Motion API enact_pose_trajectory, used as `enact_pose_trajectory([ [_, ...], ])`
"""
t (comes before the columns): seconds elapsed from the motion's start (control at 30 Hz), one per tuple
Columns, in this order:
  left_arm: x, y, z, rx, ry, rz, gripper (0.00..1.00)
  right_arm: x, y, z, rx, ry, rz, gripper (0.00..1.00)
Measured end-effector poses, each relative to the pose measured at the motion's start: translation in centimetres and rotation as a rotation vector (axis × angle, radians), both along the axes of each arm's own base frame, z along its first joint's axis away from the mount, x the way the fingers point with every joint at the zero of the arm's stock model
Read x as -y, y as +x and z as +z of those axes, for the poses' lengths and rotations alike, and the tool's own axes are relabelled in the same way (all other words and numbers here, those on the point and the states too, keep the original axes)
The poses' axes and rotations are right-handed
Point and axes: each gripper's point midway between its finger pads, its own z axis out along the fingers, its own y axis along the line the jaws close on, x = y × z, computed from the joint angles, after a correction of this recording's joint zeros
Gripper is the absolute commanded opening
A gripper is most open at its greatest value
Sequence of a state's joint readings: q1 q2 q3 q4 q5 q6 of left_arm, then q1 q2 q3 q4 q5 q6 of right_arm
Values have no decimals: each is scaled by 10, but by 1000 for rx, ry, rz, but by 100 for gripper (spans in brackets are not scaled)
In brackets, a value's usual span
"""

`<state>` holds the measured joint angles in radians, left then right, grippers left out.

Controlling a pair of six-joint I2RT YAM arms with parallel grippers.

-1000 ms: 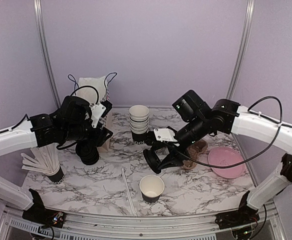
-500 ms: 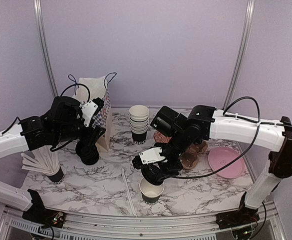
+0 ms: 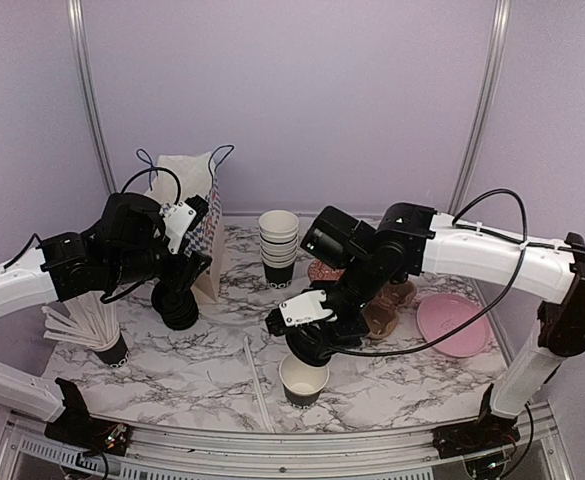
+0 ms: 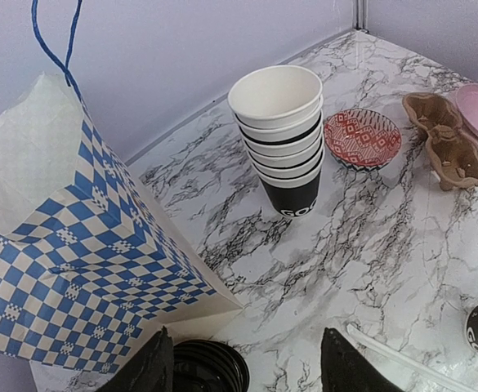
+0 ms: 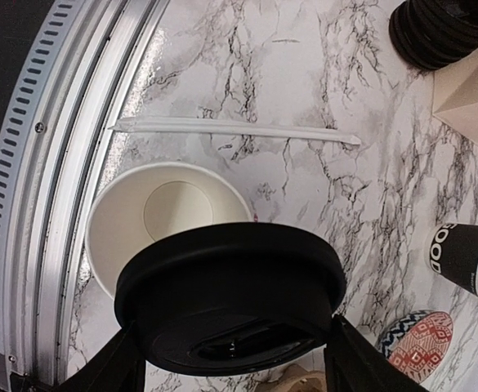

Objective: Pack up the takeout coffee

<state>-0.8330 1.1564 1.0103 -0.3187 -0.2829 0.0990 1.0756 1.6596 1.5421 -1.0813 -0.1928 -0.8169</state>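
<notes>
Small black paper cup [image 3: 304,378] with a white inside stands upright on the marble table [image 3: 172,370], long axis vertical and open mouth up, well in front of the tall stack of white-rimmed cups [image 3: 278,245]. The right tool [image 5: 234,359] grips a round black plastic lid [image 5: 230,286], held tilted over the cup. The right wrist and top external views show the lid offset, with part of the mouth uncovered. The left tool [image 4: 251,367] is spread wide over a stack of black lids [image 4: 210,371], left of the white-rimmed stack.
</notes>
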Motion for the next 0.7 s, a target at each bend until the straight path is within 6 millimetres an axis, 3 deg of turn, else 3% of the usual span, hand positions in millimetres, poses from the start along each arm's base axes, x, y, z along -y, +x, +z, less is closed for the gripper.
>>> enact_pose_trajectory([
  [0.7, -4, 3, 0, 11, 17, 12, 63, -2, -15, -14, 14, -68, 42, 64],
])
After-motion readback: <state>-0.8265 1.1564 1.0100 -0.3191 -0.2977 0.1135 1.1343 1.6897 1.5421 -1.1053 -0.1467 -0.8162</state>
